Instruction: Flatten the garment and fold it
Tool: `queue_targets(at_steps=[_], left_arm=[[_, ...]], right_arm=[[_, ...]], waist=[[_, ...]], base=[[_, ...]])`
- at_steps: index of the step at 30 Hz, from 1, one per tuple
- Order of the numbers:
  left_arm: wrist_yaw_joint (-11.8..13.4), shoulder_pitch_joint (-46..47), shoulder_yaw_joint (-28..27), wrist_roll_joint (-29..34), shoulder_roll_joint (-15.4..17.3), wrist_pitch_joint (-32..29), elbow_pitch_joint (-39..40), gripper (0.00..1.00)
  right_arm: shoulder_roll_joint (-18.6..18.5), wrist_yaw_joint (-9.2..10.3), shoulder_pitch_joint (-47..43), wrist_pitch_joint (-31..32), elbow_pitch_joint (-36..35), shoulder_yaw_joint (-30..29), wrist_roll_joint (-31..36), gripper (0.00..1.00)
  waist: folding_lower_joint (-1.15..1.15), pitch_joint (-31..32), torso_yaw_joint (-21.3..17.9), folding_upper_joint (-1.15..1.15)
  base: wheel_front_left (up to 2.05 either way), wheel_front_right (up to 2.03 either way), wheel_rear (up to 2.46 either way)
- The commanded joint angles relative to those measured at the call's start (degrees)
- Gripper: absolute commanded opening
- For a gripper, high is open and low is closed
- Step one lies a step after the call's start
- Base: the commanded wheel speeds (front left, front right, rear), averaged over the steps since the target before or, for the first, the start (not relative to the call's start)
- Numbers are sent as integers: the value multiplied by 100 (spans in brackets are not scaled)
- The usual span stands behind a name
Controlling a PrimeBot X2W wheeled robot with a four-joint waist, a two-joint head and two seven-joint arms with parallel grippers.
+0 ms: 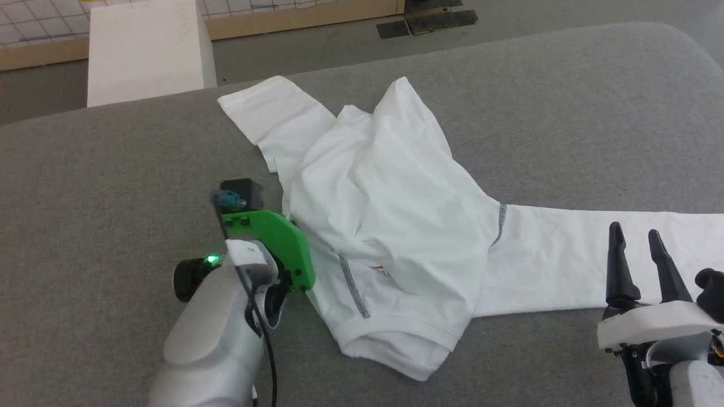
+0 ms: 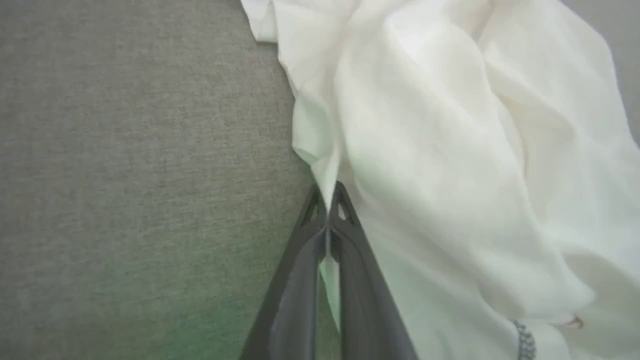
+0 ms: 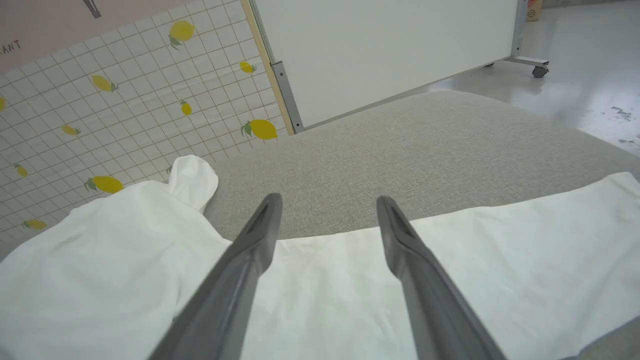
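- Garment point(image 1: 396, 226): crumpled heap mid-way across grey table point(image 1: 113, 169), one sleeve point(image 1: 565, 260) stretched flat toward 3 o'clock, a loose flap toward 11 o'clock.
- Left gripper point(image 2: 327, 205): clamped together on a thin fold at the heap's 9 o'clock edge.
- Right gripper point(image 1: 635, 233): fingers apart, over the 3 o'clock sleeve, gripping nothing.
- Probably light, soft and limp; likely to sag, bunch and drag across the cloth surface.
- Best taken at edges, cuffs or seams, pinching few layers, then drawn outward to flatten.
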State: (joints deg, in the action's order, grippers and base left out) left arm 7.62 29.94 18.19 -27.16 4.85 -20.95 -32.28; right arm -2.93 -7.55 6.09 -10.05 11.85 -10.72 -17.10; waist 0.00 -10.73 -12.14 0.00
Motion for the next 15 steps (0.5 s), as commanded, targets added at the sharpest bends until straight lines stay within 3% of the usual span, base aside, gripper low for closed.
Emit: queue_targets(at_steps=[1, 7, 15], left_arm=[[-14, -25, -170, -140, 2, 260, 118, 0], [92, -506, -995, -728, -23, 1355, 1010, 0], [745, -1989, -1810, -1068, 60, 1693, 2118, 0]], right_arm=[[4, 6, 75, -24, 20, 33, 44, 100], [5, 6, 100, 57, 39, 85, 152, 100], [5, 6, 90, 212, 0, 155, 195, 100]], waist=[[0, 76, 149, 0], [0, 259, 538, 0], [0, 387, 1046, 0]], base=[[0, 0, 0], [0, 0, 0], [0, 0, 0]])
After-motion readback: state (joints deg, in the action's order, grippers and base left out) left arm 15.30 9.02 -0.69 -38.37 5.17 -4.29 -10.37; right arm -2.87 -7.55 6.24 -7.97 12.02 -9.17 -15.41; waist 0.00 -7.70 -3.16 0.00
